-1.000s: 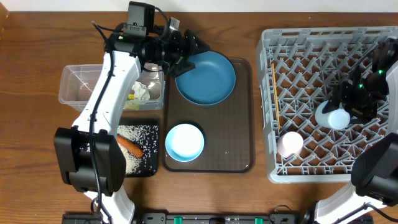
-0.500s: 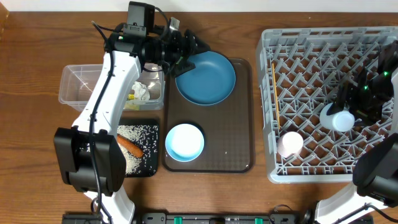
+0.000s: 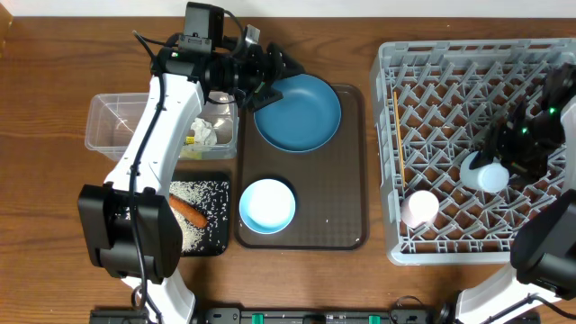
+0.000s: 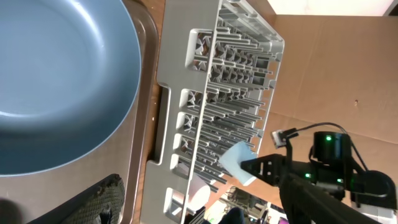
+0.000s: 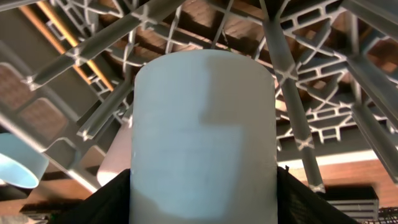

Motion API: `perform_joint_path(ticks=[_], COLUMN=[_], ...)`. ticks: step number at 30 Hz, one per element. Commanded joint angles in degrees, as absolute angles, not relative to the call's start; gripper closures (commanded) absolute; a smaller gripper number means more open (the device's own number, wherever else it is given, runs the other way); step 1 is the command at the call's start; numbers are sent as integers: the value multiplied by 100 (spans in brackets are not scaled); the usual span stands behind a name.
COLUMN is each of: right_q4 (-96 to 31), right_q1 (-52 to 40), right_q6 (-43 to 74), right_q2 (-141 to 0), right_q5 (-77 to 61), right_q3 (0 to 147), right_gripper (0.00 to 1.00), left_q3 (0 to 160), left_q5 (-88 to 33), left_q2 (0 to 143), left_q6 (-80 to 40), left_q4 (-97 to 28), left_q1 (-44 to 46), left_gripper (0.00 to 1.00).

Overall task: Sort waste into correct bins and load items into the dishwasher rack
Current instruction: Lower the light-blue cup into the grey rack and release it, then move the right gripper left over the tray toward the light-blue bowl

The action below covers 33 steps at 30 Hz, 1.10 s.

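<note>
– Grey dishwasher rack (image 3: pixel 477 63), right half: where is the light blue cup (image 5: pixel 202 130), and what has hold of it?

– Your right gripper (image 3: pixel 500 164) has it. The jaws stand about half apart, closed on the cup's sides, and the wrist view shows a dark pad (image 5: pixel 109 199) on each flank. The cup hangs tilted, low over the pegs near the rack's middle. The pale pink cup (image 3: pixel 420 208) sits in the rack below and to the left of it, and the chopsticks (image 3: pixel 396 126) lie along the left wall. Whether the cup touches a peg: cannot tell.

– How do you seat it well?

– Judgement: level your wrist first, so the cup stands square over one open cell. Lower it until the pegs bear it, and only then part the jaws. Keep it apart from the pink cup. Neither view shows which end is the mouth, so check that before you commit.

– And the other arm?

– Your left gripper (image 3: pixel 273 79) stands wide and holds nothing. It is just beside the upper-left rim of the blue plate (image 3: pixel 301 112) on the brown tray (image 3: pixel 346 229). Contact with the rim: cannot tell.
</note>
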<state>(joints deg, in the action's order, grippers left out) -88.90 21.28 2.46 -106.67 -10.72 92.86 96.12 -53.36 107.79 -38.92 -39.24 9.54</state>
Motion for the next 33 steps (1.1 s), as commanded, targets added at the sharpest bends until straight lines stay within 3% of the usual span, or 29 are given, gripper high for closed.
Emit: perform_joint_path(ticks=[1,6,7,10,11,22,33], right_q4=[-8788,-8626,-8608,-8611,-8611,-9039,-9727], right_q1=[2060,2018,2018,2016,2016,2016,1671], right_q6=[163,163,163,163,163,158,-779], right_q2=[-10696,-10696,-10696,-10696,-10694,-10689,-10125], right_q5=[-1168,-1205,-1205,-1208,-1210,-1302,-2871], right_q3=[9032,8816,8801,8801,8801,9417,10600], right_gripper=[61,56,50,8,1,1,1], left_q3=[9623,9623,9623,9623,9623,9623,9623], left_q5=[-5280,-5280,-5280,-5280,-5280,-5280,-5280], left_q2=[10768,10768,10768,10768,10768,10768,10768], left_q6=[-3791,-3791,-3791,-3791,-3791,-3791,-3791], left_q4=[-3946,-3946,-3946,-3946,-3946,-3946,-3946], left_q1=[950,950,950,950,950,950,950], left_gripper=[18,18,18,18,18,18,18])
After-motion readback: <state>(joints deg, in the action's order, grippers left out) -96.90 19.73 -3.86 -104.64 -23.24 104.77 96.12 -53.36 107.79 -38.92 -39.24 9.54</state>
